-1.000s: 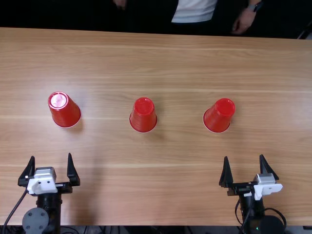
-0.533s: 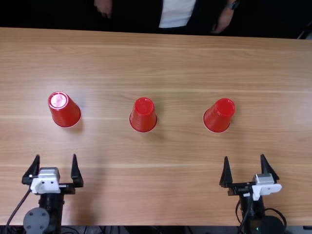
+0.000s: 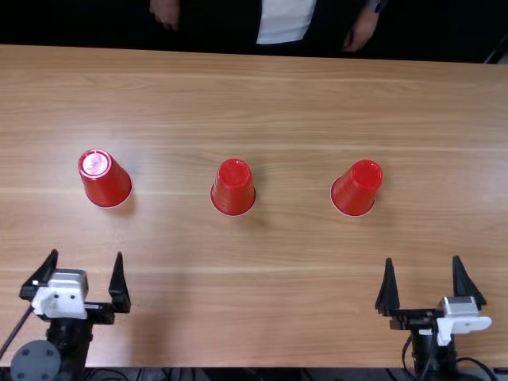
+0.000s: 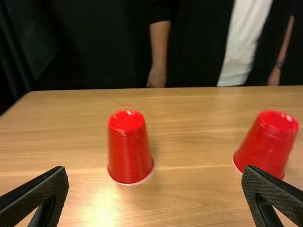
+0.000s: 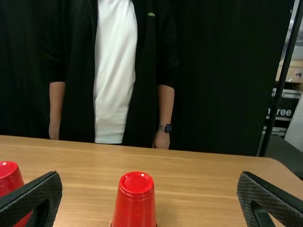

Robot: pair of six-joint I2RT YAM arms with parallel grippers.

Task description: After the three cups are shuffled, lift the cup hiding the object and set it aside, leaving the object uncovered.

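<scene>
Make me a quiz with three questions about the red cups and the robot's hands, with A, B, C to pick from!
1. How many red plastic cups stand on the light brown wooden table? A two, B three, C five.
2. Where is the robot's left hand? A over the middle cup, B at the table's far edge, C by the table's near edge, apart from every cup.
3. How is the robot's right hand? A open, holding nothing, B shut on a cup, C shut on a ball.
Answers: B, three cups stand in a row; C, it sits nearer than the left cup, touching nothing; A, it is spread wide with nothing in it.

Bright overhead light, glare on table
</scene>
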